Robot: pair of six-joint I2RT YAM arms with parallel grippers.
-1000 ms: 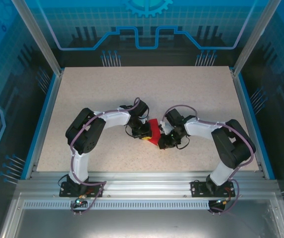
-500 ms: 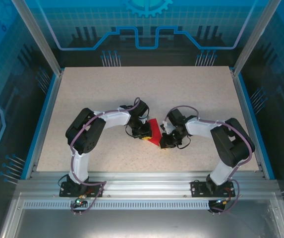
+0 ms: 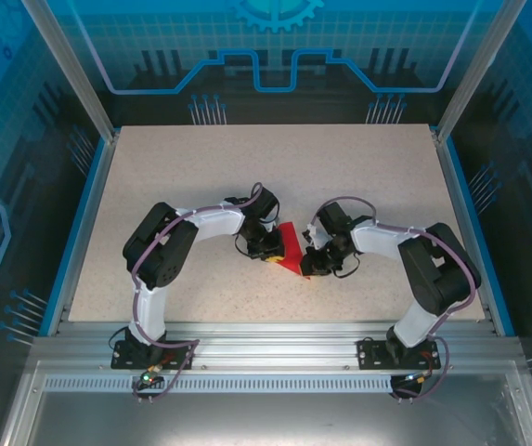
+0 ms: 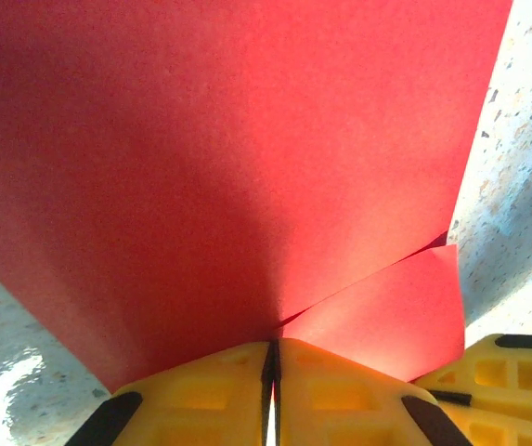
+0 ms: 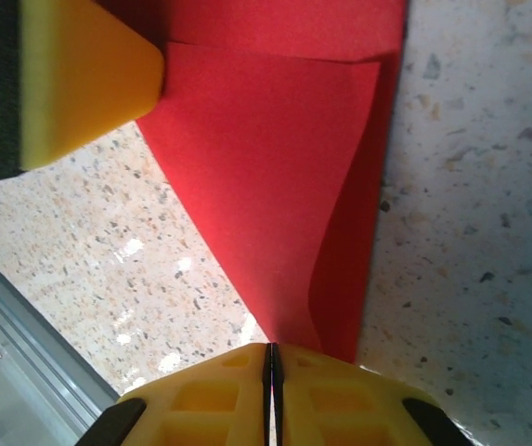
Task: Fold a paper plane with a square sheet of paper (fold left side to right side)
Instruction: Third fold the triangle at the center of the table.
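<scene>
The left arm and right arm look alike: bulky black joint housings, white rounded links between them, and a black base plate near the bottom of the frame. A thin purplish-grey cable loops along each arm. In the wrist views the left gripper and right gripper have bright yellow fingers moulded with square recessed pockets, with black strips at their outer lower edges.

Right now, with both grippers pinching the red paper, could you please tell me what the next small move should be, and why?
I would probably press the red paper against the table and flatten the fold. The left gripper and right gripper are both shut on its edges, one flap overlaps, yet the sheet seems bowed, not creased flat.
</scene>
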